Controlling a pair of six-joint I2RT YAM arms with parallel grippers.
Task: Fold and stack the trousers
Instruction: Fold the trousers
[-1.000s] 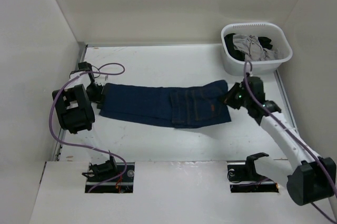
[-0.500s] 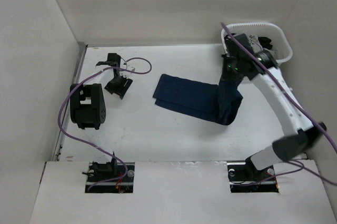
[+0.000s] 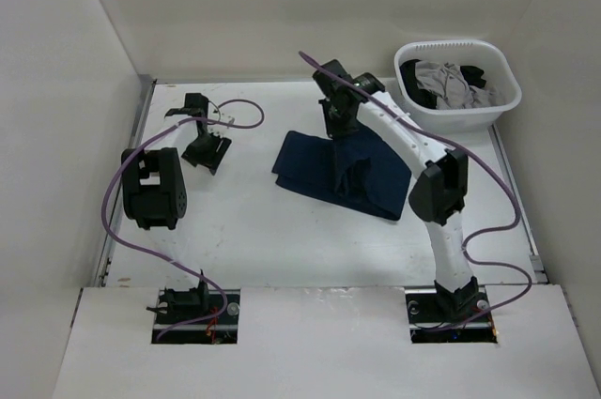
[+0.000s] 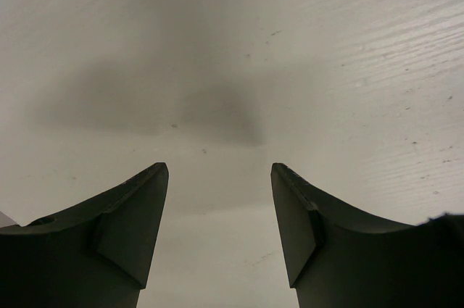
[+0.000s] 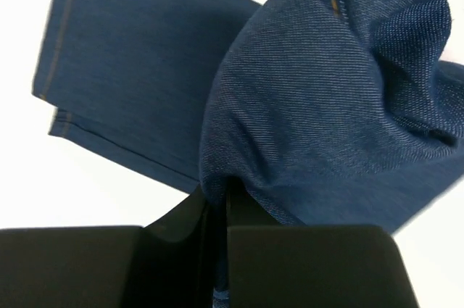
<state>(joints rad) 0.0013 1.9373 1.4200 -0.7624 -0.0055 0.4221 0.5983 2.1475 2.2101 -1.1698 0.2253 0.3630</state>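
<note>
Two quick moves separate this moment from a second ago, when the trousers (image 3: 362, 174) lay spread flat across the middle of the table (image 3: 263, 230) with a gripper at each end. The left gripper (image 3: 208, 152) has since let go of the leg ends and moved a little to the right, away from the left edge. It now hangs over bare table with its jaws wide apart and nothing between them, as the left wrist view shows.

The right gripper (image 3: 338, 129) has lifted the waist end and carried it leftward, away from the basket (image 3: 451, 118) in the far right corner, so that it now sits above the leg half. In the right wrist view its fingers (image 5: 181, 214) are pressed together on a bunched ridge of denim, and the rest of the cloth sags in loose folds below.

As a result the garment lies doubled right of centre, toward the far edge, about half as long as it was. The lower layer is flat, with its hem pointing at the left edge. The upper layer is rumpled rather than smooth.

I judge the first fold to be under way but not laid down: the held end needs lowering onto the legs and releasing, and the crumpled top may need flattening before any second fold.
</note>
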